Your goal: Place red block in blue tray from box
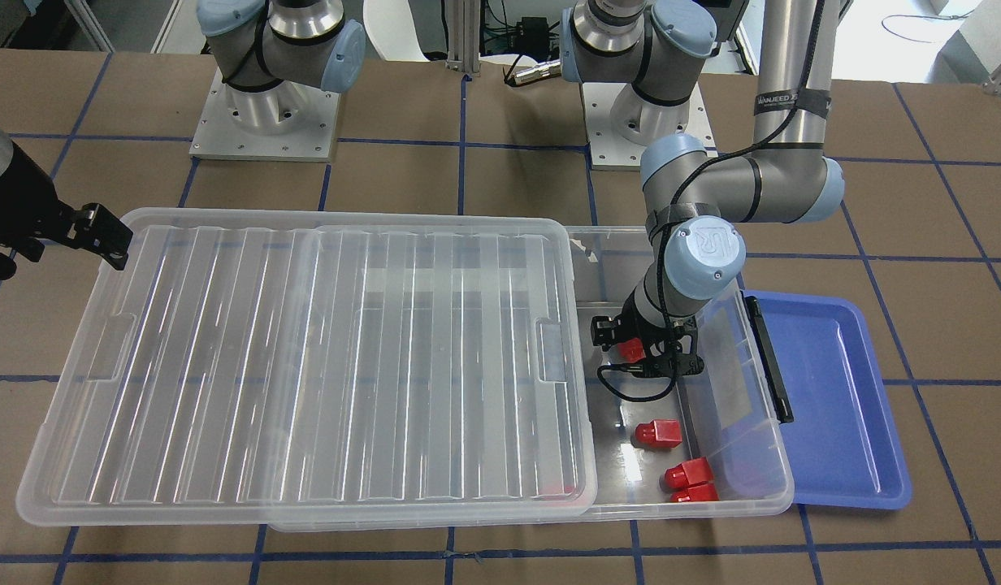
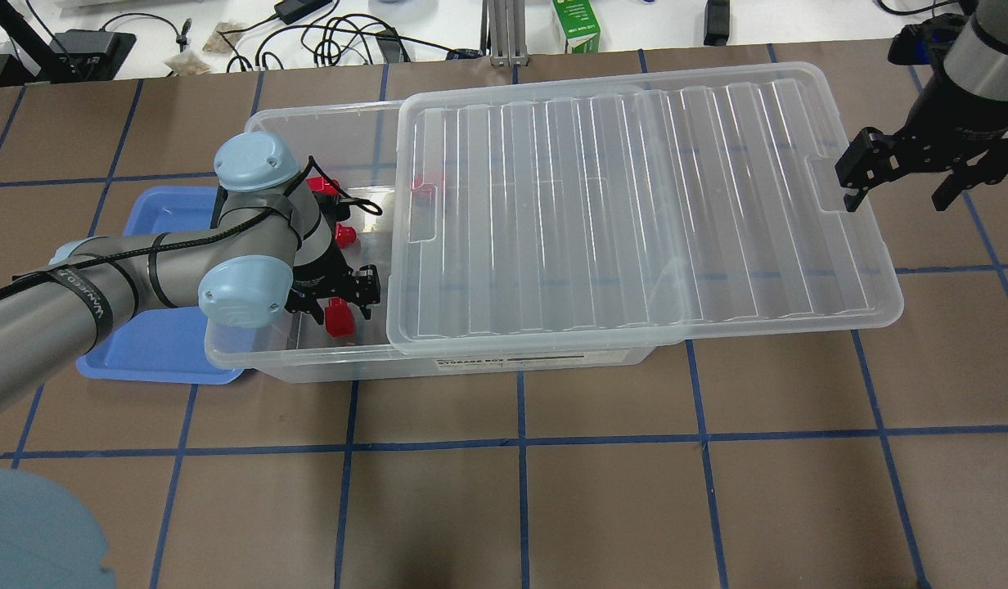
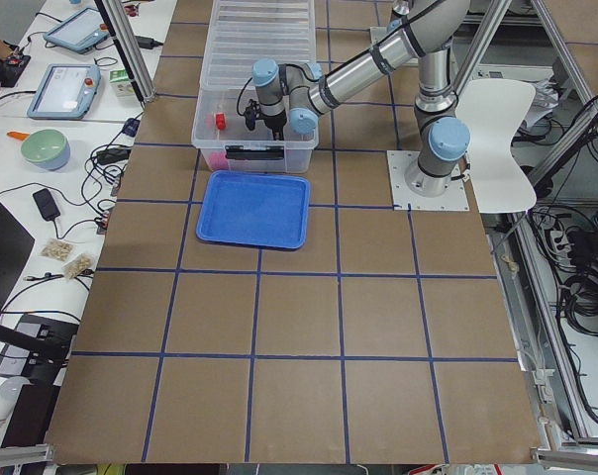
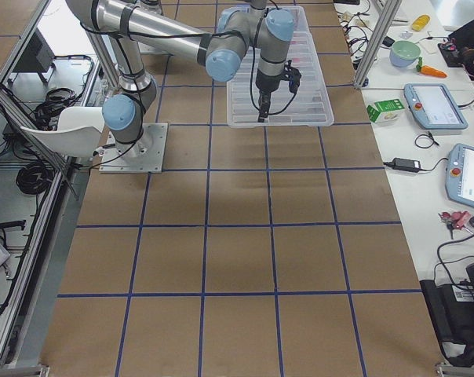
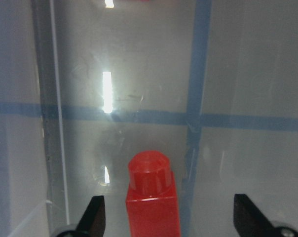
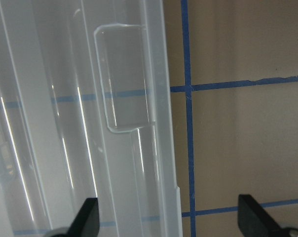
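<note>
— How far along?
— Early: the left gripper (image 5: 170, 212), fingers spread wide, straddles a red block (image 5: 153, 197) on the box (image 2: 471, 360) floor, nothing gripped.
— And the tray?
— The blue tray (image 1: 834, 390), beyond the box wall beside that gripper, holds no block. The right gripper (image 2: 897, 195) hangs open off the lid (image 2: 635, 204) edge.

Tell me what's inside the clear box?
Four red blocks lie at the uncovered end of the box, one within the open left gripper. The lid covers the rest; a red blur shows through.
</note>
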`<state>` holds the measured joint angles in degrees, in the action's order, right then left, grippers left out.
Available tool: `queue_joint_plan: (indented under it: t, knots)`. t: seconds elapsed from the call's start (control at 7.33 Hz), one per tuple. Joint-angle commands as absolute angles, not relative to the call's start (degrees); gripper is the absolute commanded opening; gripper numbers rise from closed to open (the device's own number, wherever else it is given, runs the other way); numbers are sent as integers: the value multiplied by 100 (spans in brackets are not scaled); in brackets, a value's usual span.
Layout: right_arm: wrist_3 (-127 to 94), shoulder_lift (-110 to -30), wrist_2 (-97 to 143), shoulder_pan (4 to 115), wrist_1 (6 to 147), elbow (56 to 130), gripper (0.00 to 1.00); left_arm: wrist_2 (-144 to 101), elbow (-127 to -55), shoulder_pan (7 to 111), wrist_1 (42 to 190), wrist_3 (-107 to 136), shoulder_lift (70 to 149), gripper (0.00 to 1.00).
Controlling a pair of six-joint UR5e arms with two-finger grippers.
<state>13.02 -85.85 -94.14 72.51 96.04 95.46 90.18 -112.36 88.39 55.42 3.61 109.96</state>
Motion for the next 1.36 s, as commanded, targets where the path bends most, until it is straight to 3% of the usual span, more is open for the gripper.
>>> queue_joint_plan:
  t: [0.0, 0.41, 1.23]
  knots:
    - [1301, -8578, -9413, 7251, 9589, 9554, 100, 9018, -11233, 8833, 5546, 404, 10995, 16]
    - [1318, -8569, -9422, 7242, 9624, 9554, 100, 8947, -11014, 8754, 5781, 413, 10698, 11]
    - [2364, -8139, -9650, 6601, 10220, 9554, 100, 8930, -9284, 8475, 8180, -427, 9976, 11]
